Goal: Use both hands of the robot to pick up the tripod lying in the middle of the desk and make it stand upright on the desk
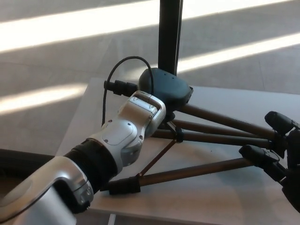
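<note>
Tripod [206, 140]: lies on its side mid-desk [234, 201], 3 legs fanned rightward, hub at left.
Left hand [166, 89]: on the hub end, likely to lever it up; finger state cannot be told.
Right hand [286, 154]: at the right edge, dark fingers clamped around the leg ends.
Obstacle: black post [168, 35] standing just behind, far side.

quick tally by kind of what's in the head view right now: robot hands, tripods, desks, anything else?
Robot hands: 2 (left hand, right hand)
Tripods: 1 (tripod, lying on its side)
Desks: 1 (desk)
Dark vertical posts: 1 (post, behind the desk)
Total: 5
</note>
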Motion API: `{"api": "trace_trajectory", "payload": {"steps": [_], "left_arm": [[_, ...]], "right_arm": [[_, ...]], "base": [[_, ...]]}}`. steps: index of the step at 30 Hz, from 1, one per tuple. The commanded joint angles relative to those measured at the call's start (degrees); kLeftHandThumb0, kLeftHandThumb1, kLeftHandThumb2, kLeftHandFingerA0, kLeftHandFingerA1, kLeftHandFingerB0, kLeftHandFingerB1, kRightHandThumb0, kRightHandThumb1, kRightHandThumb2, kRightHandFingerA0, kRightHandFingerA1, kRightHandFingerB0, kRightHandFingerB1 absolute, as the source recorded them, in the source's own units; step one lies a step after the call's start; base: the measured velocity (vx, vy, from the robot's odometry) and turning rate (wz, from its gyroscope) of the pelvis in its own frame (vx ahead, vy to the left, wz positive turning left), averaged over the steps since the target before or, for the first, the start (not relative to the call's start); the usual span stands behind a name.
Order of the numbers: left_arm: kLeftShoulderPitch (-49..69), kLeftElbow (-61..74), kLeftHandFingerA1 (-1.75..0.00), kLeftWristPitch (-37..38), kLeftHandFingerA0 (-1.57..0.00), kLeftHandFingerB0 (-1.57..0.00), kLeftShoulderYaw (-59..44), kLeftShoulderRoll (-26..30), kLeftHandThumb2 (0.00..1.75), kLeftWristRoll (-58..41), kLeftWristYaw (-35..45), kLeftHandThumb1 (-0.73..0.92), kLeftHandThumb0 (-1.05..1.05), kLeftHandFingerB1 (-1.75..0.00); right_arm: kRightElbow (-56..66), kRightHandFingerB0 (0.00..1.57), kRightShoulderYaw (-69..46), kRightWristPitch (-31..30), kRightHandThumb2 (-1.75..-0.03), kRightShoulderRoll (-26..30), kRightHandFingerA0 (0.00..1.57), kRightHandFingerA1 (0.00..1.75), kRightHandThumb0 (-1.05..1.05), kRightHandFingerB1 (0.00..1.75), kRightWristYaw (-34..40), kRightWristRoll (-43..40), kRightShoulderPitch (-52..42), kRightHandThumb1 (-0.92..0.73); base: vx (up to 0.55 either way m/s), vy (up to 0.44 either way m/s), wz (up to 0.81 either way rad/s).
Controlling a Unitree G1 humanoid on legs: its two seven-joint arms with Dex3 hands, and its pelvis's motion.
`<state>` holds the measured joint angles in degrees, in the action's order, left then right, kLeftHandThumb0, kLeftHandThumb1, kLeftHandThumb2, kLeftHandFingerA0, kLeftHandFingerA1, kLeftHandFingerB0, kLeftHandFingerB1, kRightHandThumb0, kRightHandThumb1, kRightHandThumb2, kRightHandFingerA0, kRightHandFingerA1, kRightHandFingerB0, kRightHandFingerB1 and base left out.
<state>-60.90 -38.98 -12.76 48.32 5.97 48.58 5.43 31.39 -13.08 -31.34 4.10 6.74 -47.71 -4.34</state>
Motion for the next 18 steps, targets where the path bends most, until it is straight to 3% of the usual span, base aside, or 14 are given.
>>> {"api": "trace_trajectory", "payload": {"steps": [1,3,6,10,13,15,18], "left_arm": [[4.8,-0.9,-1.67,7.4,-0.84,-0.69,-7.5,-1.9,0.74,-2.5,-20.9,0.71,-0.21,-1.06],[5.2,-1.5,-1.6,7.6,-0.89,-0.75,-8.9,-2.6,0.79,-3.6,-20.4,0.69,-0.19,-1.08],[5.2,-1.6,-1.35,7.5,-0.93,-0.82,-9.7,-2.4,0.81,-3.4,-18.8,0.67,-0.2,-0.89],[4.9,-1.9,-1.4,8.0,-0.91,-0.78,-9.6,-1.5,0.85,-2.6,-14.8,0.68,-0.22,-0.9],[4.9,-2.7,-1.38,8.0,-0.95,-0.86,-8.7,-1.1,0.8,-0.3,-14.3,0.65,-0.24,-0.88],[5.6,-2.8,-1.55,7.4,-0.89,-0.81,-9.2,-1.0,0.78,-0.2,-14.4,0.67,-0.22,-1.11],[4.9,-3.1,-1.64,6.9,-0.92,-0.79,-11.6,-1.7,0.75,-1.3,-15.3,0.67,-0.15,-1.19]], "right_arm": [[-0.2,0.69,-0.3,-1.1,-0.61,0.3,0.81,0.72,-0.66,0.49,1.3,0.0,1.0,-0.7],[-0.2,0.69,-0.3,-1.2,-0.61,0.3,0.82,0.72,-0.66,0.49,1.5,0.1,1.0,-0.69],[0.0,0.7,0.1,-1.7,-0.61,0.4,0.82,0.73,-0.67,0.5,2.0,0.5,1.6,-0.69],[-0.6,0.67,0.6,-1.6,-0.61,0.5,0.79,0.74,-0.65,0.5,1.5,1.0,1.9,-0.7],[-0.5,0.69,0.6,-2.0,-0.61,0.5,0.8,0.73,-0.65,0.5,1.8,0.8,1.9,-0.69],[-0.6,0.7,1.1,-2.7,-0.61,0.3,0.82,0.72,-0.65,0.5,2.4,1.2,1.9,-0.68],[-0.4,0.69,3.0,-4.5,-0.61,1.1,0.83,0.69,-0.62,0.49,2.9,2.6,1.5,-0.7]], "base": [[0.0,0.0,0.0],[0.0,0.0,0.0],[0.0,0.0,0.0],[0.0,0.0,0.0],[0.0,0.0,0.0],[0.0,0.0,0.0],[0.0,0.0,0.0]]}}
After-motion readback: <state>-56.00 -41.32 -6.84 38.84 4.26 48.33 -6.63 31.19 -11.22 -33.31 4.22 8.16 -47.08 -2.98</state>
